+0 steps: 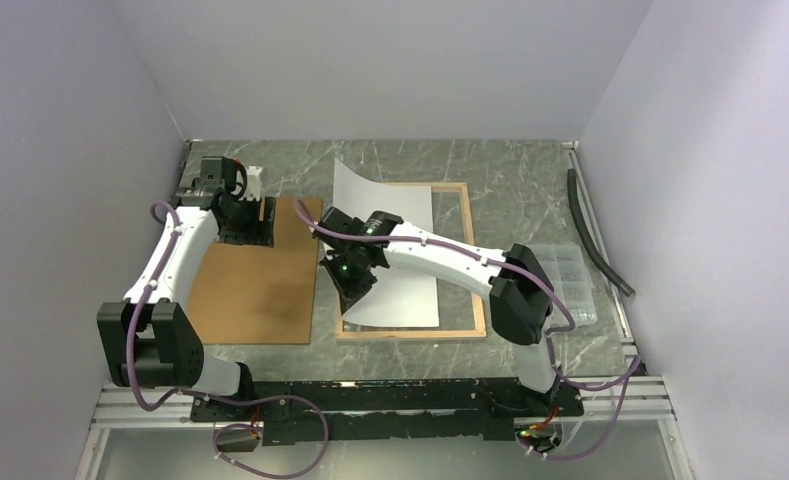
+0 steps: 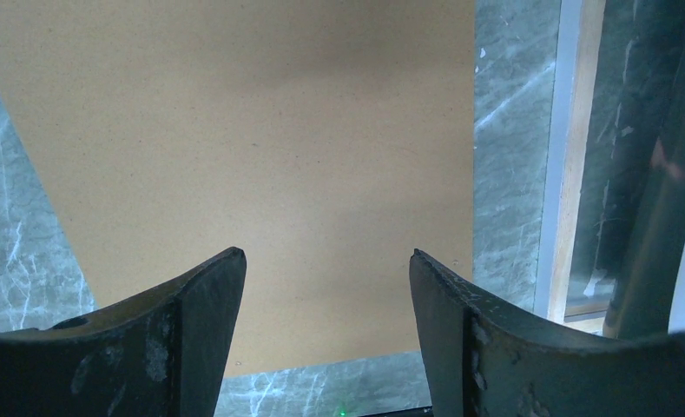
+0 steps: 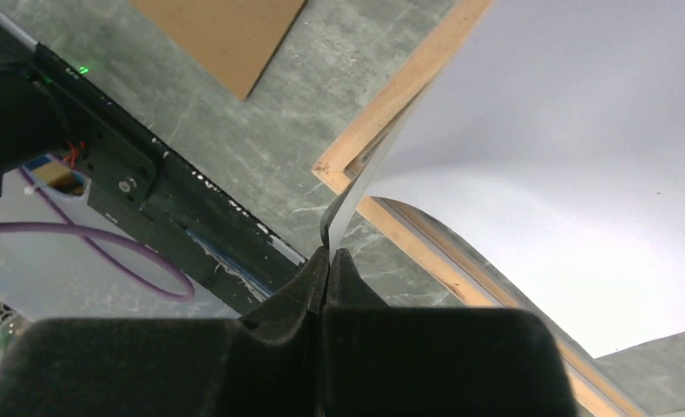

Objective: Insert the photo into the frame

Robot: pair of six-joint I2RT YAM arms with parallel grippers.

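r gripper (image 3: 328,261): jaws together, clamped on left edge of the large glossy photo (image 3: 538,130), close to its near corner. only its plain white reverse shows; sheet bows up from the pinch.

l gripper (image 2: 326,261): jaws wide apart, nothing betw them, hovering over far end of the flat brown backing board (image 2: 234,130).

photo lies over the thin rectangular frame (image 1: 467,250), which is flat, pale-wood back up, mid-table, a bit right of centre. sheet is skewed: near part inside the opening, far-left corner curls up and overhangs the far rail. board is just left of the frame, not touching it, on the grey-green marbled table (image 1: 510,170).

step (judgement): seating photo in the frame recess. approx halfway: sheet is over the opening but not square or flat.

next move needs: swing the pinched edge so sheet edges run parallel w/ the rails, lower into the near-left corner of the recess, then release. risks: creasing the bowed sheet; far edge riding on the rail. l arm could press it down.
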